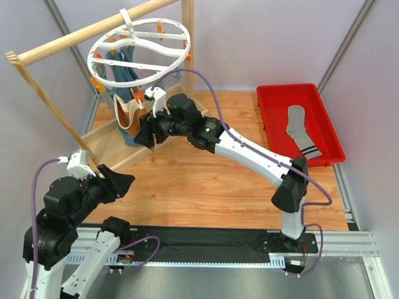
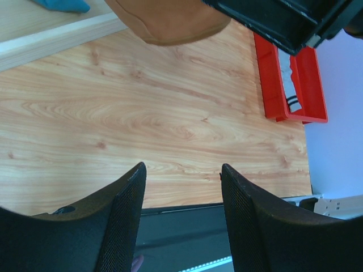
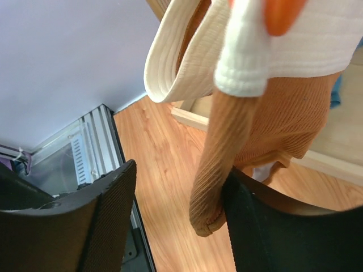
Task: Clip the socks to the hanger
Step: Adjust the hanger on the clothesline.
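Right hand: my right hand (image 1: 148, 136) hangs under the hanger (image 1: 95, 55) toward the far-left corner of the bench (image 1: 206, 180), jaws spread and gripping nothing. A fold of the brown tote bag (image 3: 283, 113) lies against the inner face of one finger. I read that as brushing contact, not a grasp.
Left hand: my left hand (image 2: 181, 168) is released and empty, high over bare wood near the near-left corner. I judge it is parked there to leave the other arm room.
Hanger: it hooks over the wooden rail frame (image 1: 81, 31) above the far-left corner, so the clips dangle free and can be reached from below.
Sock: one light grey sock (image 1: 301, 129) with a striped cuff lies flat in the red tray (image 1: 287, 88) by the right edge, toward the far-right corner, well apart from both hands. I cannot find a second sock.
Tote bag: it hangs beneath the ring. An orange clip (image 3: 283, 14) appears to pinch its cream handle (image 3: 170, 51), which crowds the space under the clips.
Progress: I see no grey sock on any clip, so I judge the clipping is not yet done.
Next move: the tray is on the right arm's side, so that arm should fetch the sock. Gripping near the cuff would leave an edge free for a clip.
Risk: the bag fabric could snag the finger as I back out.
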Tool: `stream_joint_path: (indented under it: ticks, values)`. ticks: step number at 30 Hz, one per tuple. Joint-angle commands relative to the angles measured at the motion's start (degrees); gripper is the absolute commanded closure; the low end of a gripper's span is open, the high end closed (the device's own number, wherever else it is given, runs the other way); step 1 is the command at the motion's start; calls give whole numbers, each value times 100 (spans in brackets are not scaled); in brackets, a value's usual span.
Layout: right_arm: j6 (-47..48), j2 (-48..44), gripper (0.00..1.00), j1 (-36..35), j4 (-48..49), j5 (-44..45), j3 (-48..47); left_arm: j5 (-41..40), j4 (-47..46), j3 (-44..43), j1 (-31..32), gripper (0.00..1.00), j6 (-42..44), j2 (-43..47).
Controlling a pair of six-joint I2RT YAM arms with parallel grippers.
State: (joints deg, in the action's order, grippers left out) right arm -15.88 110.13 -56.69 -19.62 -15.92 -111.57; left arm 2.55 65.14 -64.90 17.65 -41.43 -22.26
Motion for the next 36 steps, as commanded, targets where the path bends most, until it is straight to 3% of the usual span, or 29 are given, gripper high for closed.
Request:
stream_joint_path:
  ticks: [1,10,17,28,36]
  values:
    - [313,-597,38,26,-490,370,12,158,-467,-163,11,38,162,-287]
    - [560,-1528,28,465,-719,696,952,650,-1240,-119,10,39,-84,-770]
    - [419,-1994,28,1465,-509,275,1436,1002,-1785,-58,10,40,-365,-1061]
    - [357,-1855,27,2302,-333,-139,909,985,-2058,-119,10,40,-410,-1333]
    - [524,-1424,24,2645,696,-746,541,1063,-2014,-513,10,40,-226,-1535]
